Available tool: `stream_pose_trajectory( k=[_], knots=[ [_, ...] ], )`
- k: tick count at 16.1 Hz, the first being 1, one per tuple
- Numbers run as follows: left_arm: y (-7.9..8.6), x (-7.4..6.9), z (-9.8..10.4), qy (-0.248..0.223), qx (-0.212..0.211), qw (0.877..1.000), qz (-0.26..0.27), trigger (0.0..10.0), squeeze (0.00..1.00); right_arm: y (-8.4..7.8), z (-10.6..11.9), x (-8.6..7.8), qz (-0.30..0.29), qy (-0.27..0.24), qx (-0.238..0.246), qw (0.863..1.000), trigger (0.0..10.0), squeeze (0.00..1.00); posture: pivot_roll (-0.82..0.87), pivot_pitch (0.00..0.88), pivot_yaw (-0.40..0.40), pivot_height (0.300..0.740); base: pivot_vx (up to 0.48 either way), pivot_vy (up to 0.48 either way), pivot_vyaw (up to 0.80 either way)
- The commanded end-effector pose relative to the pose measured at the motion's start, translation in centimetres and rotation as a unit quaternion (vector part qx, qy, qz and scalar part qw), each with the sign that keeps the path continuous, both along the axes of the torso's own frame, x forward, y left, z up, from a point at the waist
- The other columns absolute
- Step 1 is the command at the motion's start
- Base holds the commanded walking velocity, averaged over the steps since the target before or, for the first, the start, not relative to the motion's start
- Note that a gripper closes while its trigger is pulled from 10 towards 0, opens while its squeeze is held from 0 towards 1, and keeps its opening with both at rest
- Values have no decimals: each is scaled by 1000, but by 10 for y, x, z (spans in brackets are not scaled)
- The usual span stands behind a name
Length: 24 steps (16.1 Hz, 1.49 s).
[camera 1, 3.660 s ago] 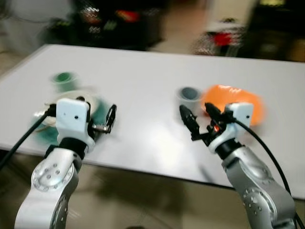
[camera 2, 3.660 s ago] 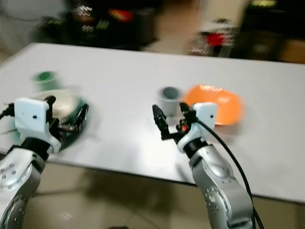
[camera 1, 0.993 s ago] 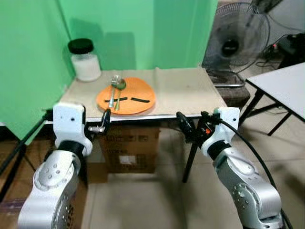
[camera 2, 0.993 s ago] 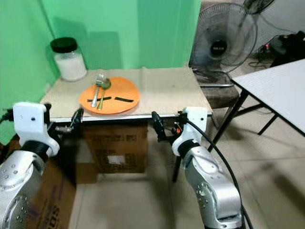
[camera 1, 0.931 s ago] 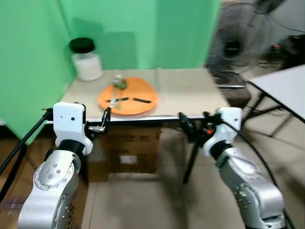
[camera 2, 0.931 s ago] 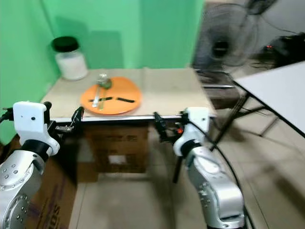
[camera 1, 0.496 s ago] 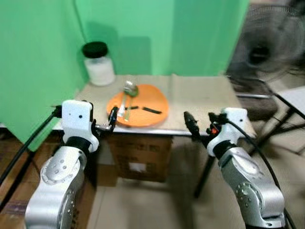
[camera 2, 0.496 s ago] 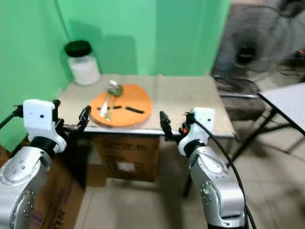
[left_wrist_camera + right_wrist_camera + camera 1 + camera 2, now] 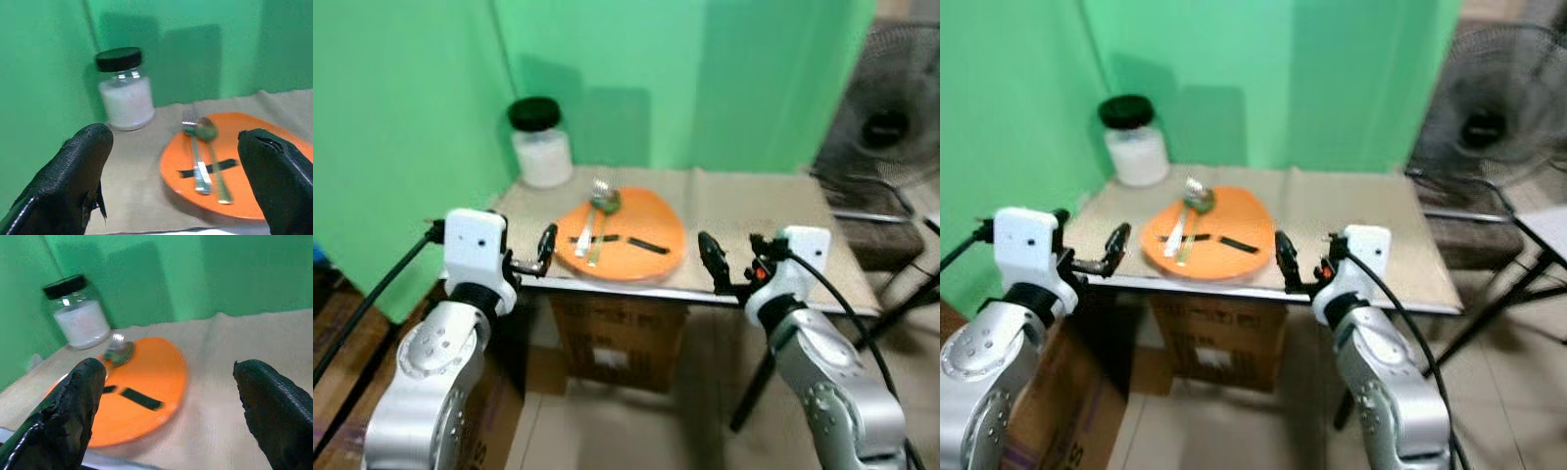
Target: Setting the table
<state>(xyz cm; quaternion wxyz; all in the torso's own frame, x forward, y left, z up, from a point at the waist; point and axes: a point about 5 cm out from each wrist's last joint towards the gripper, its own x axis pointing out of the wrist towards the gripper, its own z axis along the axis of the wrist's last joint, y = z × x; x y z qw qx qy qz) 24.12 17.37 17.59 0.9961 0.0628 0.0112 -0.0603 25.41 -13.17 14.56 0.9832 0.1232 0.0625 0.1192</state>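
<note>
Left eye view slightly blurred; fan [image 9: 891, 127] cut off at the frame edge. Orange plate [image 9: 641, 245] on worktop [image 9: 754, 211], carrying fork [image 9: 194, 161] and spoon [image 9: 210, 147]. Jar [image 9: 540, 145] behind. Left pincer [image 9: 530, 257] and right pincer [image 9: 732, 266] spread open, empty, short of the worktop edge.

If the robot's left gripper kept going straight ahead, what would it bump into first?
Probably the jar or the green curtain behind the table. The open left gripper points level across the table's near edge, above the orange plate, though depth is hard to judge.
</note>
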Motion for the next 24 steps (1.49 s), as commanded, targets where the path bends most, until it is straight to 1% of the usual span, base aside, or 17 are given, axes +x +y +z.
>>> stream_pose_trajectory(
  k=[1,3,5,8,13,15,17,18,19,20,21,22,23,24],
  knots=[
    [3,0,0,-1,3,1000,4,10000,0,4,6,1,8,-12,0,1000,10000,0,-35,0,46,740,281,0,0],
    [0,1,-2,0,0,1000,0,10000,0,2,6,0,11,-13,-6,1000,10000,0,-40,0,45,740,277,0,0],
    [-4,2,-3,3,-2,1000,-13,10000,0,1,7,-3,16,-14,-1,1000,10000,0,-53,0,54,740,283,0,-800],
    [-8,4,-6,5,-4,1000,-23,10000,0,-1,7,-7,14,-15,-7,1000,10000,0,-65,0,57,740,279,0,-800],
    [-11,1,-11,13,-5,1000,-24,10000,0,-4,9,-9,37,-15,-26,999,10000,0,-65,0,33,740,280,0,0],
    [-10,1,-19,34,12,999,-16,10000,0,-3,8,-9,57,-10,-36,998,10000,0,-63,0,26,740,126,0,0],
    [-9,4,-23,46,23,999,-17,10000,0,-3,8,-7,78,-6,-45,996,10000,0,-65,0,25,740,0,0,0],
    [-7,14,-31,72,37,996,-28,10000,0,-6,11,-4,99,-2,-42,994,10000,0,-74,0,25,740,0,0,0],
    [-7,15,-32,73,38,996,-31,10000,0,-6,11,-4,103,-3,-41,994,10000,0,-74,0,25,740,0,0,0],
    [-6,25,-37,93,54,993,-48,10000,0,-5,13,-6,153,-3,-59,986,10000,0,-86,0,30,740,0,0,0],
    [-5,32,-41,109,61,990,-61,10000,0,-5,13,-8,181,-1,-68,981,10000,0,-88,0,32,740,0,0,0],
    [-3,43,-44,119,74,987,-72,10000,0,-7,13,-8,198,0,-78,977,10000,0,-90,0,35,740,0,0,0],
    [-2,54,-45,125,76,986,-78,10000,0,-9,13,-9,214,0,-84,973,10000,0,-92,0,38,740,0,0,0],
    [-2,65,-45,126,64,986,-84,10000,0,-10,14,-9,227,0,-86,970,10000,0,-95,0,42,740,0,0,0]
  ],
)
